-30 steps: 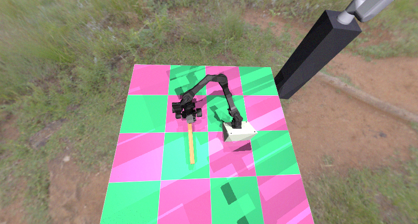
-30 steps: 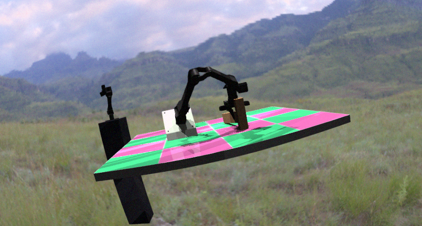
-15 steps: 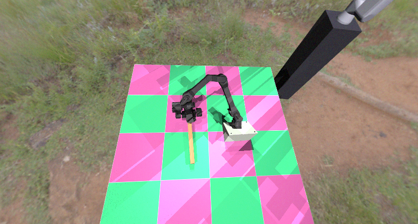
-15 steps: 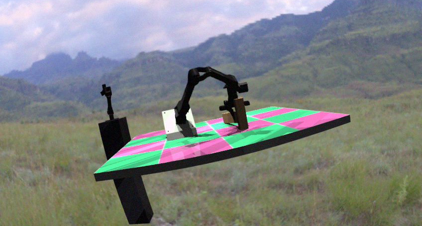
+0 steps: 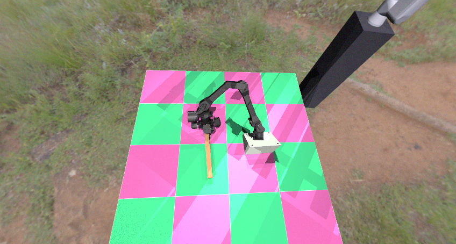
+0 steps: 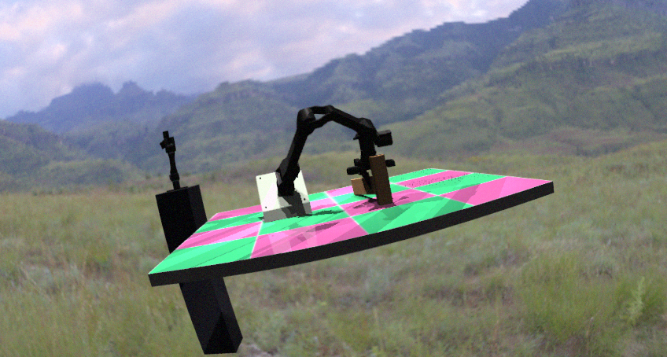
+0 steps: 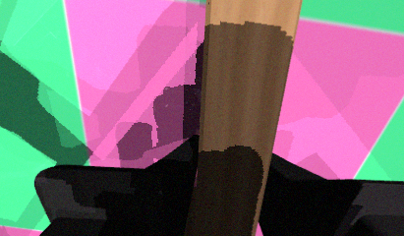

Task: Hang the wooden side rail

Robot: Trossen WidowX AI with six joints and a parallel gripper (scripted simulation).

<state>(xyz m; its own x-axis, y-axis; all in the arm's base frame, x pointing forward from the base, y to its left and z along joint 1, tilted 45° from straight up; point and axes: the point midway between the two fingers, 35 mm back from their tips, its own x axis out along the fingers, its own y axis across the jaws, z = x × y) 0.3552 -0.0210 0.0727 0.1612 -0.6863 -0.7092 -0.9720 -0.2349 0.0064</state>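
The wooden side rail (image 5: 208, 158) (image 7: 248, 93) lies along the checkered table (image 5: 150, 171) (image 6: 421, 211), and its far end rests on the table top. My gripper (image 5: 206, 128) (image 6: 363, 174) (image 7: 217, 142) is shut on the rail near its other end. In the exterior view the dark brown headboard post (image 6: 381, 180) stands upright just in front of the gripper. A short lighter piece of the rail (image 6: 359, 185) shows beside the post. In the top view the arm and gripper hide the post. The steel hooks, the slot and its pins are hidden in every view.
The arm's white base box (image 5: 260, 143) (image 6: 281, 196) stands to the rail's right in the top view. A black pillar (image 5: 345, 59) (image 6: 180, 213) stands off the table's far right corner.
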